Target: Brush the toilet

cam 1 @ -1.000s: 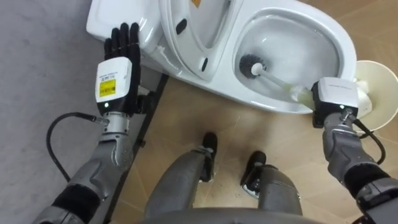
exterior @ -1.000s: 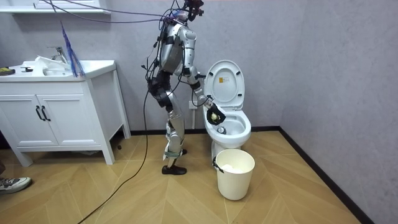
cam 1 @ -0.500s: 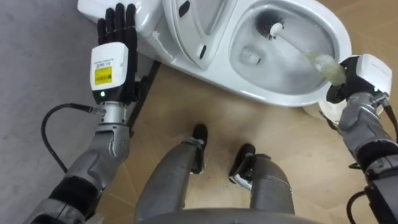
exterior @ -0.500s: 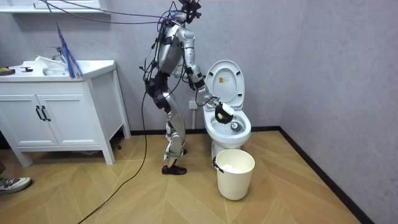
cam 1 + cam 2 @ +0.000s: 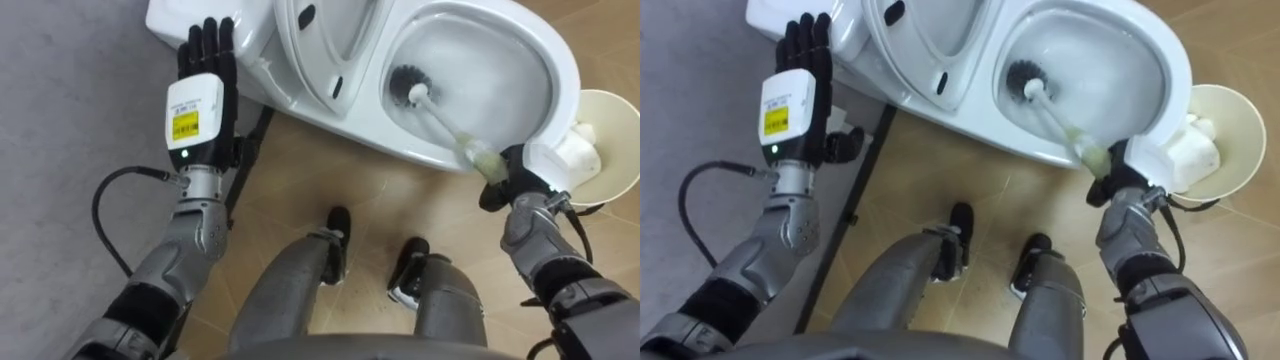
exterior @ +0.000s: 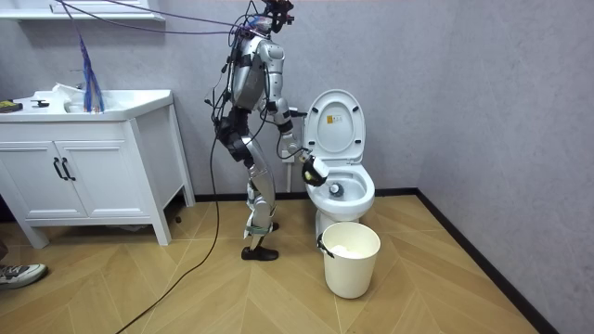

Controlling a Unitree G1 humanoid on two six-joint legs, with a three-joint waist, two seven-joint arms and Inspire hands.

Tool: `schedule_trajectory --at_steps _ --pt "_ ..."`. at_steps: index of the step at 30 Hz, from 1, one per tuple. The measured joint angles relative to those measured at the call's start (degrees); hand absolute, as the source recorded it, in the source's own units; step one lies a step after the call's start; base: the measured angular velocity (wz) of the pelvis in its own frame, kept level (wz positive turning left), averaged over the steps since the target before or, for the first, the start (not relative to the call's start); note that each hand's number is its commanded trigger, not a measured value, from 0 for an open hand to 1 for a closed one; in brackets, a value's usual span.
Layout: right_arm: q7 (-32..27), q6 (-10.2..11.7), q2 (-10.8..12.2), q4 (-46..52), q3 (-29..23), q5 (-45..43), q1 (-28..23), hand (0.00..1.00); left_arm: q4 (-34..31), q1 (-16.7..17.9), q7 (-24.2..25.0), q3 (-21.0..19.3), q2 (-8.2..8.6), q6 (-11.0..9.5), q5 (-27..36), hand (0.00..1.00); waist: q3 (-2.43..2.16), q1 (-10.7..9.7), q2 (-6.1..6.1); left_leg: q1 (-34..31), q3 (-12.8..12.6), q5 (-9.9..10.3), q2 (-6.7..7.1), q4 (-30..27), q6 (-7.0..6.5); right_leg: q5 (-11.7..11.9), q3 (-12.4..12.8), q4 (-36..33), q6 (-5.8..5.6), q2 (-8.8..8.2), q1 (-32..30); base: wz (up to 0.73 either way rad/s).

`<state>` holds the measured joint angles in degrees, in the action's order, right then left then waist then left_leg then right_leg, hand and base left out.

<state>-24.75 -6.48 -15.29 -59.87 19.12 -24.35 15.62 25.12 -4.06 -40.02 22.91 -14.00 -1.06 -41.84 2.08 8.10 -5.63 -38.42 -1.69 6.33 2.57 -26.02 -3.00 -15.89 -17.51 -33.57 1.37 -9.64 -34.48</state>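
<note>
1. My right hand is clenched round the lower end of the toilet brush. The handle runs up and to the left, away from the fist.
2. The bristle head is at the end far from that hand. It is down inside the toilet bowl, on the left of the basin.
3. The right hand sits just outside the near rim, and the handle crosses the rim just ahead of its fingers.
4. A cream bin stands just to the right of the right hand.
5. My left hand is released, fingers straight and back upward. Its fingertips reach over the edge of the white tank; I cannot tell whether they touch it.
6. The raised seat is just right of the left hand, between the two hands.
7. In the room view the robot stands upright beside the bowl, on the room view's left of it. A white cabinet stands well apart, further to that side.
</note>
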Motion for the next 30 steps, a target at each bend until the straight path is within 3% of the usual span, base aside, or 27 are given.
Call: schedule_trajectory --at_steps 9,14,16,19,24,30 --pt "2.8 -3.1 -0.2 6.1 0.1 -10.0 -3.7 1.0 0.2 2.2 -1.0 -1.1 -0.28 0.0 0.2 0.0 -0.04 0.0 -0.4 2.3 -0.2 0.5 -1.44 1.3 1.12 0.8 0.1 4.2 0.7 2.74 3.4 -0.04" --pt "4.9 -2.6 -3.1 8.8 0.1 -10.0 -7.0 1.0 0.2 3.2 -0.8 -1.5 -0.39 -0.3 0.2 0.0 -0.03 -0.5 -0.2 3.3 -0.2 0.5 -1.55 1.4 1.18 0.6 -0.5 5.0 0.83 2.6 5.0 0.03" --pt "4.9 -1.3 -4.3 8.1 0.3 -10.0 -8.1 1.0 0.0 3.5 -0.7 -1.6 -0.74 -0.7 0.2 0.0 0.05 -1.1 0.94 4.1 -0.5 0.5 -1.34 1.5 1.18 0.2 -1.0 5.0 0.92 2.09 5.8 0.12" --pt "4.8 0.8 -4.2 6.4 0.9 -10.0 -10.1 1.0 0.8 4.3 0.7 -2.7 -0.77 -1.7 0.1 0.0 0.29 -1.8 2.56 7.1 -0.7 0.5 -0.8 2.2 1.17 -0.5 -1.1 5.1 0.5 1.62 8.7 0.08" --pt "5.6 3.4 -4.1 4.2 0.8 -10.2 -13.1 1.0 1.3 6.5 3.8 -4.4 -2.25 -3.2 -0.9 0.0 0.01 -2.2 5.55 12.4 -0.5 0.5 -0.84 4.5 1.17 -0.5 -1.2 7.8 0.12 1.92 14.2 0.01" --pt "7.4 4.2 -4.1 3.8 -0.3 -10.2 -17.7 1.0 2.4 10.9 8.2 -5.0 -2.68 -3.6 -0.2 0.0 -0.73 -2.0 5.7 20.2 -0.5 0.5 -0.83 7.5 1.15 0.6 -1.5 13.2 -0.9 2.75 22.9 0.01"
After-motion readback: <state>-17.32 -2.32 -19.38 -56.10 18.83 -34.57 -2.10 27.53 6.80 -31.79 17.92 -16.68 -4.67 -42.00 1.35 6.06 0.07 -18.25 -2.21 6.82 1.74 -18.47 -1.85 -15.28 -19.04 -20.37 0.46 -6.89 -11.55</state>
